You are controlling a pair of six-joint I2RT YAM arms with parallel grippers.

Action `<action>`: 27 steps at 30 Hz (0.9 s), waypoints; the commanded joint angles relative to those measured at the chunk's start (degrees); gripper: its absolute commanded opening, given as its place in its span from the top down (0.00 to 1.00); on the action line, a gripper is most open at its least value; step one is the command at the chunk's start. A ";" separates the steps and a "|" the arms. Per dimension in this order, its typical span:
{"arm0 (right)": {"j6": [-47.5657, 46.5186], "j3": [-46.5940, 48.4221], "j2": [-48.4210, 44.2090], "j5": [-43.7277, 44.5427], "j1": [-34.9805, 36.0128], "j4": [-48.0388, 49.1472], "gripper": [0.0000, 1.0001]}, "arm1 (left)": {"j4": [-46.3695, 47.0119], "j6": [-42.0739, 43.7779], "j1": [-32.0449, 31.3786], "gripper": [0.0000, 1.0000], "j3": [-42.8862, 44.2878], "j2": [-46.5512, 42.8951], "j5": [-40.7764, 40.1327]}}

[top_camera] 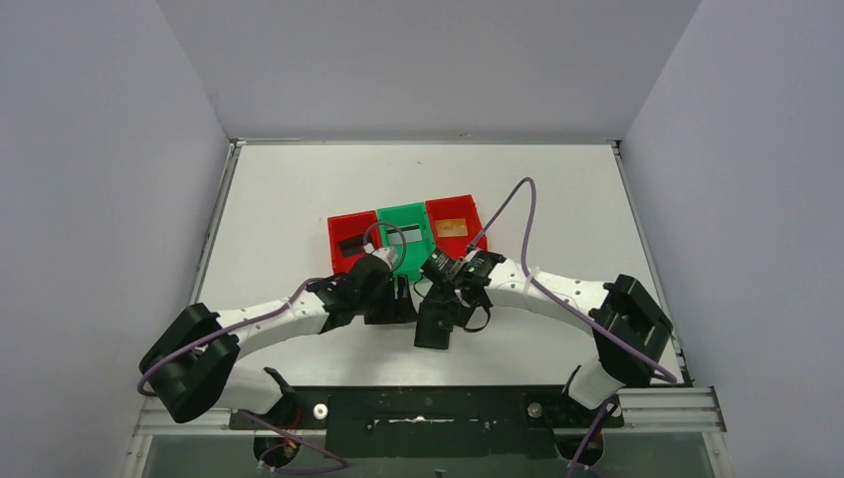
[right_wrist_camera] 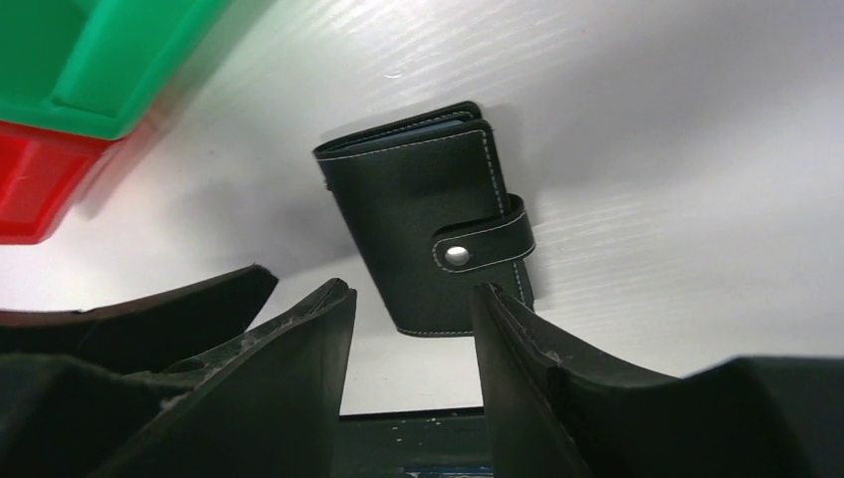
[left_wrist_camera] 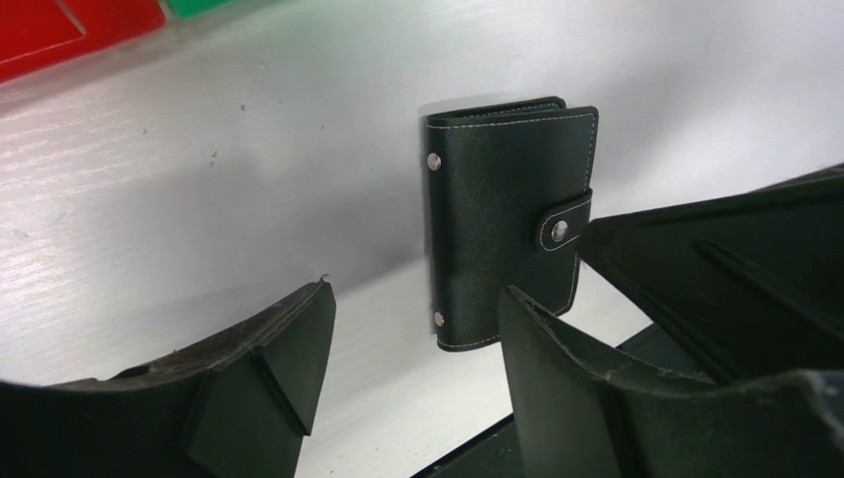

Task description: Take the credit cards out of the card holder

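**Q:** In what state are the end effectors found?

**A:** The left gripper (left_wrist_camera: 416,292) is seen with its jaws spread wide, and nothing is held between them. The right gripper (right_wrist_camera: 413,289) is spread in the same way and is likewise unloaded. In the top view both are positioned close together, tips facing, over the near middle of the table (top_camera: 299,189).

**Q:** Where is the card holder located?

**A:** The card holder (right_wrist_camera: 428,234) is found on the white table, folded shut. Its snap tab (right_wrist_camera: 483,244) is fastened across the edge at 3 o'clock in the right wrist view. In each wrist view the holder is seen just beyond the fingertips, in line with the gap between them. In the left wrist view its corner at 5 o'clock is covered by one finger (left_wrist_camera: 567,378). Whether contact is made there cannot be determined.

**Q:** Where are the credit cards located?

**A:** Three bins are set side by side at 12 o'clock from the grippers in the top view.
- A black card (top_camera: 350,244) is seen in the left red bin (top_camera: 338,261).
- An orange-gold card (top_camera: 451,227) is seen in the right red bin (top_camera: 470,211).
- A third card (top_camera: 403,228) is made out in the green bin (top_camera: 403,257) between the two red bins. Its colour is white.
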 commanded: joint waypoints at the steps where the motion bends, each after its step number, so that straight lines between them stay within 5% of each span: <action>1: 2.90 -0.54 1.57 0.76 1.43 -1.70 0.52 | 2.22 1.24 0.03 0.40 1.48 -0.41 0.32; 16: 4.01 -5.85 6.96 -4.87 -2.26 4.83 0.52 | 0.96 2.05 -0.01 0.40 1.48 -0.14 0.81; 27: 0.44 -8.62 7.18 -6.36 -2.27 10.31 0.70 | 2.65 3.14 -0.29 0.40 5.24 5.79 1.77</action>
